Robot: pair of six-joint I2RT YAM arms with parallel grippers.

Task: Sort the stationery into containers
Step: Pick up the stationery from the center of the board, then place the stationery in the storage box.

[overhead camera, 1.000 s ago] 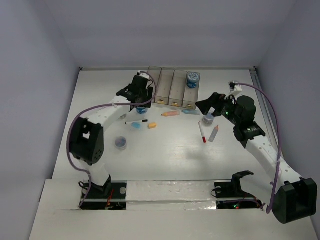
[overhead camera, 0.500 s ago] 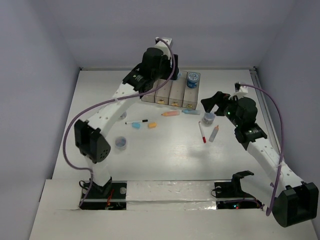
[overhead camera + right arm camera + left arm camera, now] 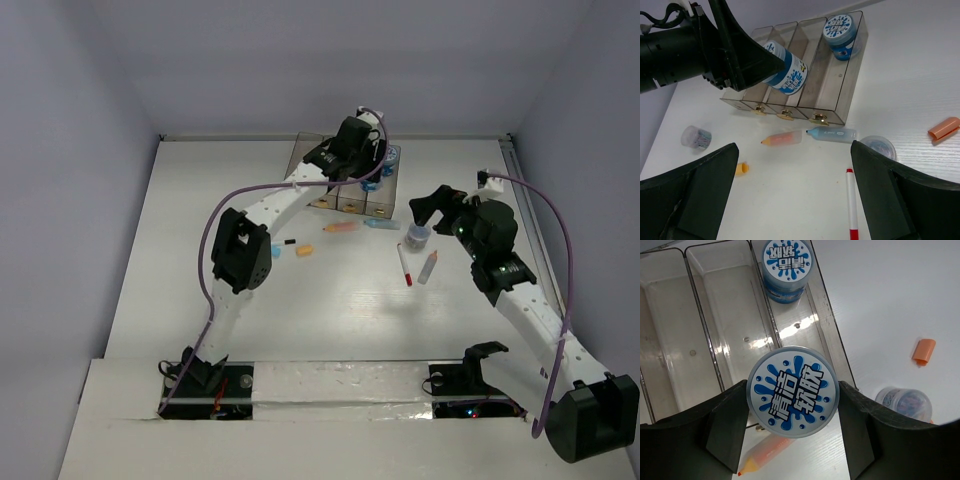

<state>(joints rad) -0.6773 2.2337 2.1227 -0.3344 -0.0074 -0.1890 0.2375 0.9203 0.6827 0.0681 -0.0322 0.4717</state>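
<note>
Top view, left arm: our left gripper had swung from the front-left of the bins to above their right end.
Top view, right arm: our right gripper hung wide open and empty, front-right of the bins.
Left wrist view: the fingers clamped a blue-patterned jar over the near end of the rightmost bin; a twin jar stood at that bin's far end.
Right wrist view: the blue-patterned jar hovered above the bins, not inside.
Meaning: we judged one more item close to sorted.

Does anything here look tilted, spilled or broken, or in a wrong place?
Nothing looks spilled or broken. Only the blue-patterned jar in the left gripper hangs tilted above the bins, unlike the second jar standing upright in the rightmost bin.
</note>
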